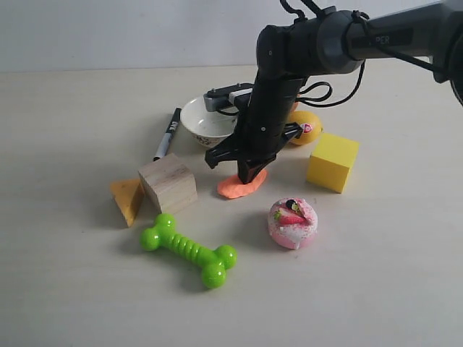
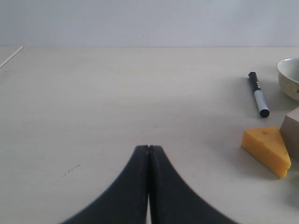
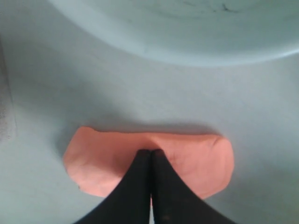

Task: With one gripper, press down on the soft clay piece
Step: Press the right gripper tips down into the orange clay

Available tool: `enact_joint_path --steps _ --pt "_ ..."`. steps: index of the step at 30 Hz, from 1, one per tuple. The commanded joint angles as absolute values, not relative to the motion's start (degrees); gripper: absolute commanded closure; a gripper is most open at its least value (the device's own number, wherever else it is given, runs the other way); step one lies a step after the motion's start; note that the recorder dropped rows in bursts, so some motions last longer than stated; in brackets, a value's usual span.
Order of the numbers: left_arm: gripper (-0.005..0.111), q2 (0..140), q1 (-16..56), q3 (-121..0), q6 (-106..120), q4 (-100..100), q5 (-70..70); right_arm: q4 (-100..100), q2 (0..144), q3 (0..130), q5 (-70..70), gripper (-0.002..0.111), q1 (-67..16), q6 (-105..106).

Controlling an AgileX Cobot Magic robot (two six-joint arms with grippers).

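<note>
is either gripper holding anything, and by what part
Nothing is held. The right gripper, jaws shut together, presses its tips onto the top of the clay piece; the left gripper is shut on nothing above the table.

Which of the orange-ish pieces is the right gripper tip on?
The flat salmon-orange clay piece beside the bowl: the shut right gripper touches its top. The cheese wedge and the yellow-orange fruit lie apart from it.

The soft clay piece [image 1: 233, 190] looks matte and smooth. The wooden block [image 1: 168, 183] shows pale grain. The green bone toy [image 1: 188, 250] is glossy ribbed plastic. The white bowl [image 1: 201, 123] has a shiny glaze.
</note>
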State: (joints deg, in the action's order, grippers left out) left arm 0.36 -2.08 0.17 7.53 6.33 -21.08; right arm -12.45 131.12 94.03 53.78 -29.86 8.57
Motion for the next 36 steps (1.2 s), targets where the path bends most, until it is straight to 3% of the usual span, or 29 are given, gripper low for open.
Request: enact_joint_path --steps 1,15,21,24,29,36 --pt "0.107 0.00 -2.12 0.00 7.57 6.18 -20.58 -11.94 134.87 93.47 54.03 0.108 -29.96 8.50" --pt "0.107 0.00 -2.12 0.00 7.57 6.18 -20.58 -11.77 134.99 93.47 54.95 0.108 -29.96 7.28" --pt "0.107 0.00 -2.12 0.00 7.57 6.18 -20.58 -11.77 134.99 93.47 55.08 0.093 -29.96 7.28" --pt "0.107 0.00 -2.12 0.00 7.57 6.18 -20.58 -13.34 134.99 93.47 55.63 0.090 -29.96 7.28" --pt "0.107 0.00 -2.12 0.00 7.57 6.18 -20.58 -16.01 134.99 93.47 55.77 0.069 -29.96 7.89" --pt "0.107 0.00 -2.12 0.00 7.57 6.18 -20.58 -16.10 134.99 93.47 55.77 0.069 -29.96 7.89"
